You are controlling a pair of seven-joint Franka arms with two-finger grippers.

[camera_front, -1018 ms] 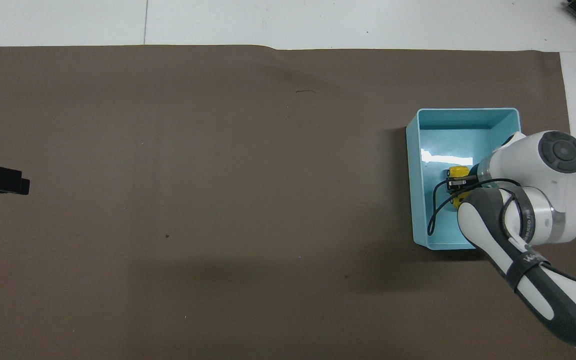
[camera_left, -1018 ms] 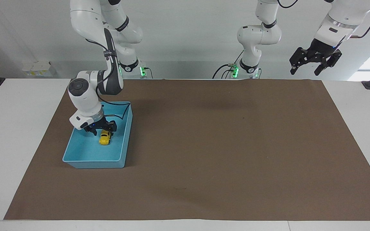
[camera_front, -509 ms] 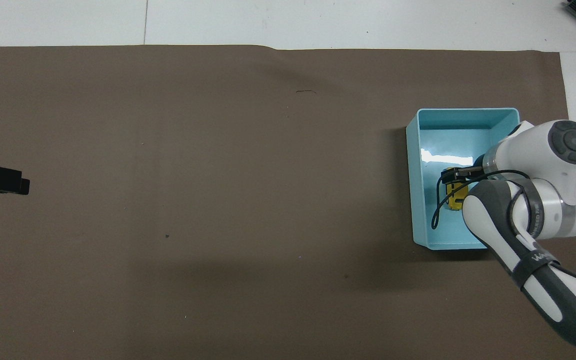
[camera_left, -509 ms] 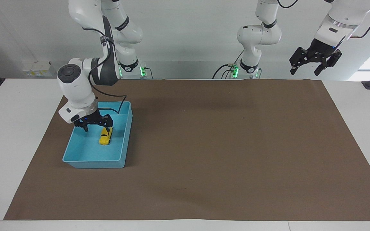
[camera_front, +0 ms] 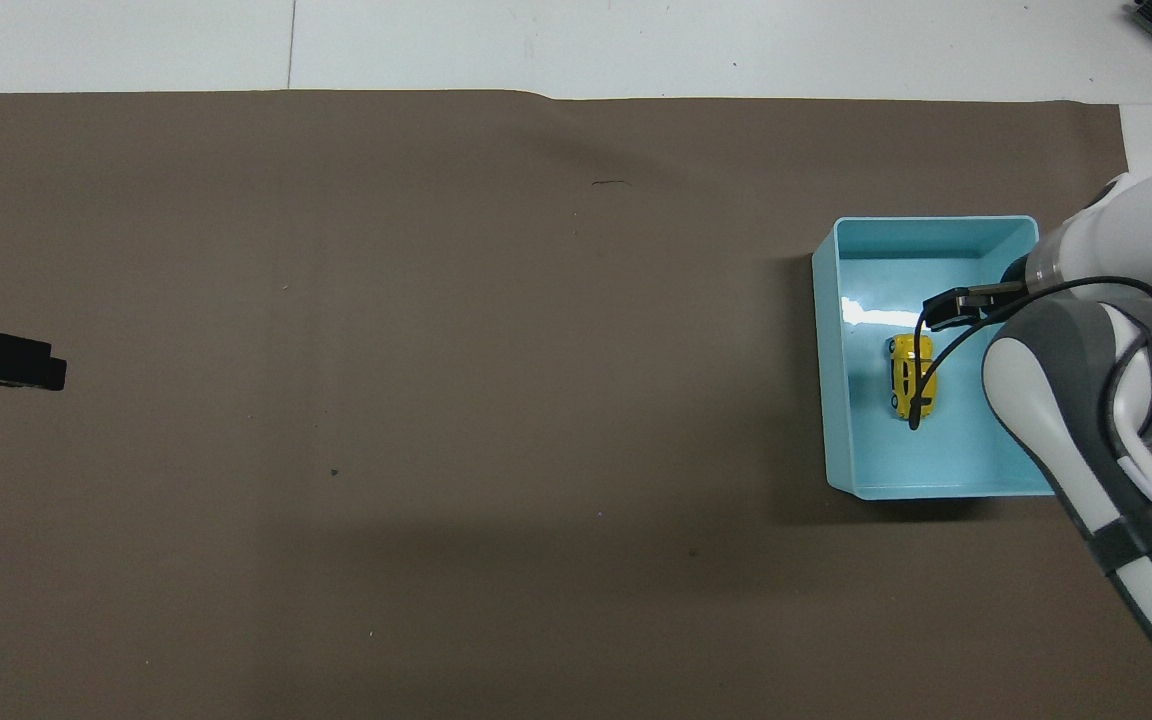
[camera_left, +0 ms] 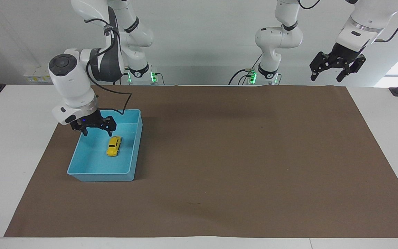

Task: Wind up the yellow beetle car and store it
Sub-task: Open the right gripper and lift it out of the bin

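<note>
Facing view, from its left edge across: right gripper (camera_left: 97,129) hangs over the middle of the light blue bin (camera_left: 81,164), fingers spread, holding nothing, wrist bent down from a raised elbow. Yellow beetle car (camera_left: 114,146) sits on the bin floor on its wheels, clear of the fingers. Brown mat (camera_left: 240,155) lies under the bin. Left gripper (camera_left: 335,67) waits up high over the left arm's end of the table, fingers apart, nothing in them.

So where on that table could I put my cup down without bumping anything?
Nearly all the brown mat is bare. Only the right arm's end is crowded: the blue bin holds the yellow beetle car, with the right gripper over it.
</note>
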